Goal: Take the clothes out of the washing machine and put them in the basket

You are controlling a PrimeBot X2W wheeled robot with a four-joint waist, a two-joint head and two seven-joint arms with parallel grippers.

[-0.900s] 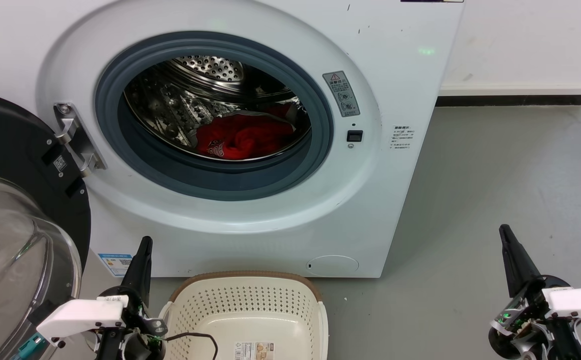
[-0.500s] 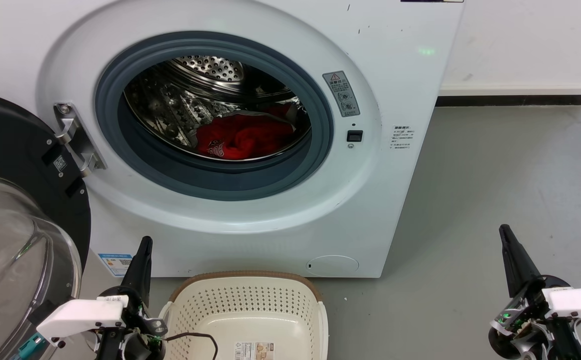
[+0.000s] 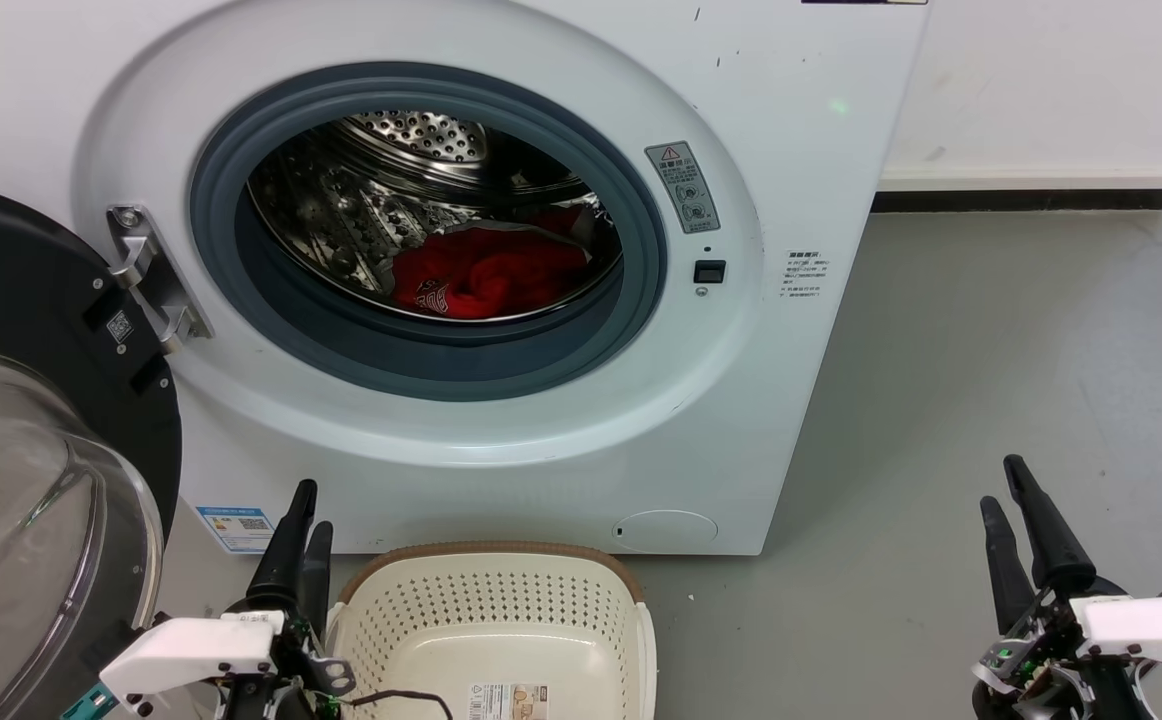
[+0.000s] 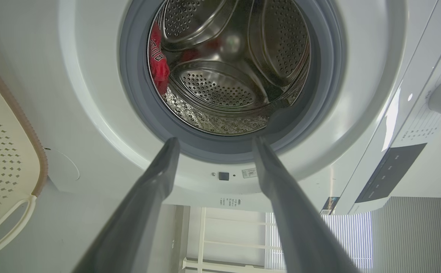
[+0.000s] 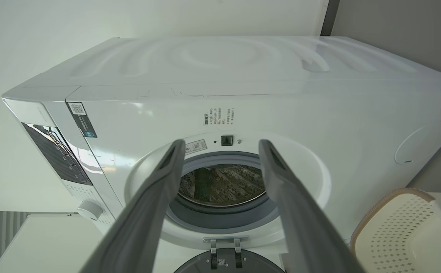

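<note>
The white washing machine (image 3: 761, 150) stands with its porthole uncovered. Red clothes (image 3: 486, 272) lie bunched low in the steel drum (image 3: 411, 150); a red strip of the clothes (image 4: 159, 62) also shows at the drum's left side in the left wrist view. On the floor in front sits the cream basket (image 3: 491, 552), nothing inside but a label. My left gripper (image 3: 307, 508) is open beside the basket's left rim. My right gripper (image 3: 1003, 487) is open over bare floor at the right. Both wrist views show their grippers (image 4: 216, 139) (image 5: 221, 141) with fingers apart and nothing between them, aimed at the porthole.
The black-framed glass door (image 3: 11, 300) is swung out at the left, close behind my left arm. Grey floor (image 3: 991, 340) spreads right of the machine up to a white wall with a dark skirting (image 3: 1021, 200). A thin black cable (image 3: 411, 695) hangs over the basket's near edge.
Each gripper showed as one dark shape before; now two fingers stand apart on both. Both grippers sit slightly lower in the head view, the left one a bit further right.
</note>
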